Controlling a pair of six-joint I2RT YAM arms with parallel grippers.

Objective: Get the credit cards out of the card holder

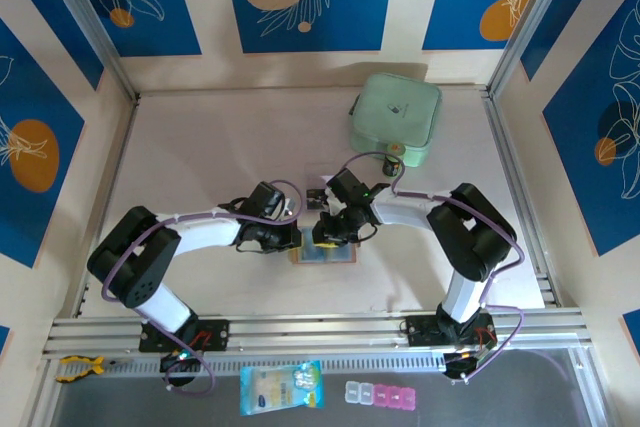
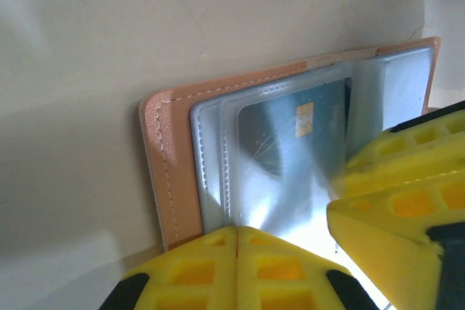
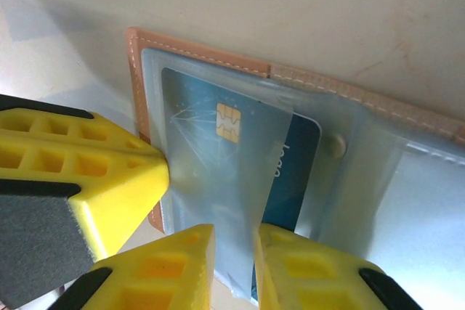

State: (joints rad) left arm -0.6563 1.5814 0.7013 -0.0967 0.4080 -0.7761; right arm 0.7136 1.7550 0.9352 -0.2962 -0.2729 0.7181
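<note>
The salmon-tan card holder (image 1: 324, 256) lies open on the table between both grippers. My left gripper (image 2: 238, 231) is shut, and its tips press on the near edge of the card holder (image 2: 171, 165), beside the grey pockets. A blue credit card (image 3: 211, 150) with a gold chip sits slanted partly under a clear pocket. Its lower end runs between the fingers of my right gripper (image 3: 234, 252), which are part open. In the left wrist view the same chip card (image 2: 290, 136) rises toward the right fingers (image 2: 392, 208). From above, the left gripper (image 1: 298, 239) and right gripper (image 1: 323, 232) nearly touch.
A mint-green zip pouch (image 1: 395, 119) lies at the back right. A clear plastic rectangle (image 1: 318, 175) lies just behind the grippers. In front of the rail lie a blue packet (image 1: 282, 387) and a pill box (image 1: 380, 395).
</note>
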